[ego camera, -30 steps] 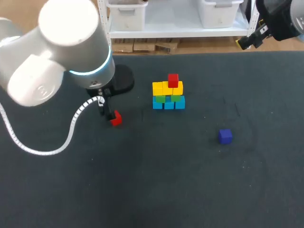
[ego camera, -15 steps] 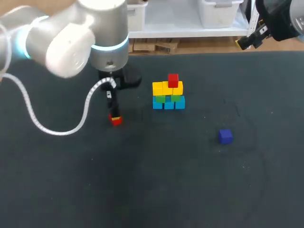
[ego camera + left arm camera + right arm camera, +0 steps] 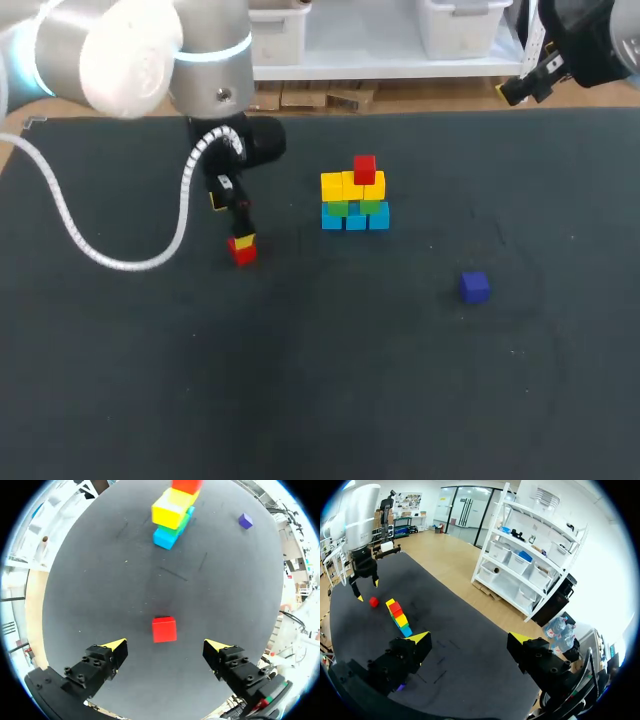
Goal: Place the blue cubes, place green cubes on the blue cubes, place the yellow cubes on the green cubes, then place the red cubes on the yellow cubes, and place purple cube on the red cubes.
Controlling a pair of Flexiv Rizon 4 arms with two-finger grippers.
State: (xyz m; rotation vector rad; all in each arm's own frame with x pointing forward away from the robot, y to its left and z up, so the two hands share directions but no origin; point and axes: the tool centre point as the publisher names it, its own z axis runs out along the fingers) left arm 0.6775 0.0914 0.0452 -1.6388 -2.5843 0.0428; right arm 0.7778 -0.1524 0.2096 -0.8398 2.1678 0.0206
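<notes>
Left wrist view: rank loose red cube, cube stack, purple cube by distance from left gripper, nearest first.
1. loose red cube: just ahead of the left gripper, centred between its open fingers, untouched.
2. stack: well ahead, past a stretch of bare table.
3. purple cube: farthest, off to the stack's side, alone.

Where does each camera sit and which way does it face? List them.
Head view: above and behind, looking down on the table; left arm shows.
Left wrist: looks down past the open left gripper at the loose red cube.
Right wrist: raised, looks across the table past the open right gripper.
All share the stack.
</notes>
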